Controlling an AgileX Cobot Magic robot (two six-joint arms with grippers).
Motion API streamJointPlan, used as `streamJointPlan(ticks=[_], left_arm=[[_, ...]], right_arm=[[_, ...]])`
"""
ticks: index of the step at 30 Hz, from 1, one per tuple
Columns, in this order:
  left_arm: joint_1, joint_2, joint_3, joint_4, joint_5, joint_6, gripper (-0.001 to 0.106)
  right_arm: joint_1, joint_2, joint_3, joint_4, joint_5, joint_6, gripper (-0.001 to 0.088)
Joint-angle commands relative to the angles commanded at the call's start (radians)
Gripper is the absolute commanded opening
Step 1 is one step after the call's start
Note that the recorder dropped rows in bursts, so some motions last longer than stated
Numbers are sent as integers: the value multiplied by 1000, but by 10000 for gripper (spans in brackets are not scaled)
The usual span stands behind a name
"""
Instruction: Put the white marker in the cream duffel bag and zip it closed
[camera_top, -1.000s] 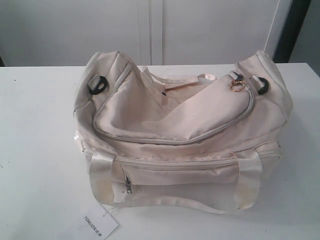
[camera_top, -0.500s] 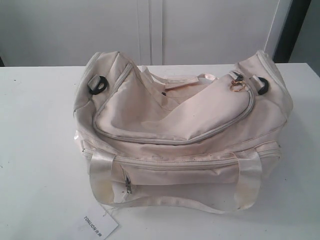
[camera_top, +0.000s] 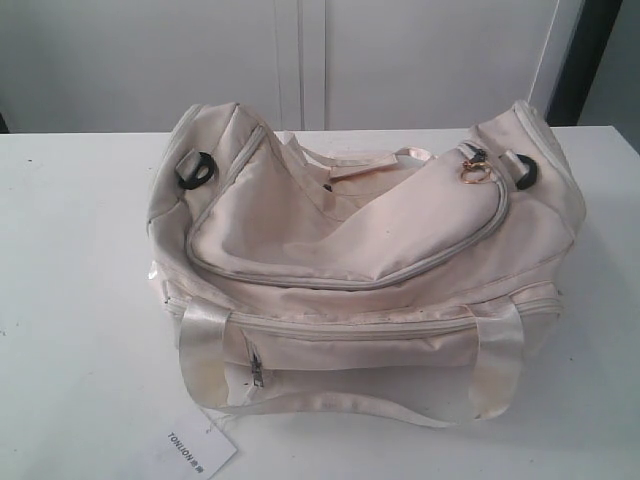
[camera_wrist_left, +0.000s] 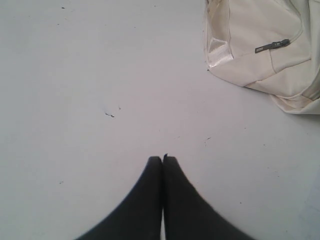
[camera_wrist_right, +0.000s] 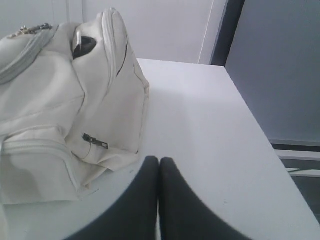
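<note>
The cream duffel bag (camera_top: 360, 270) lies in the middle of the white table, its curved top zipper run round to the gold ring pull (camera_top: 473, 172) at the right end. No white marker shows in any view. Neither gripper appears in the exterior view. In the left wrist view my left gripper (camera_wrist_left: 162, 158) is shut over bare table, with a corner of the cream duffel bag (camera_wrist_left: 260, 45) some way off. In the right wrist view my right gripper (camera_wrist_right: 159, 160) is shut and empty, close beside the end of the cream duffel bag (camera_wrist_right: 65, 100).
A white hang tag (camera_top: 195, 450) lies on the table (camera_top: 70, 300) by the bag's front left corner. White cabinet doors (camera_top: 300, 60) stand behind. The table edge (camera_wrist_right: 250, 125) runs close on my right gripper's outer side.
</note>
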Motion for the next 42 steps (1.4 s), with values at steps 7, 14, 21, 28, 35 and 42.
streamJointPlan(ticks=[7,14,21,28,35,42], left_arm=[[0,0,0,0,-1,0,0],[0,0,0,0,-1,0,0],[0,0,0,0,-1,0,0],[0,0,0,0,-1,0,0],[0,0,0,0,-1,0,0],[0,0,0,0,-1,0,0]], right_arm=[[2,0,63,0,-96,0,0],[2,0,102,0,-65,0,0],[2,0,102,2,-56,0,0],[2,0,102,54,-60,-6,0],[2,0,102,54,-60,-6,0],[2,0,102,54,-60,-6,0]])
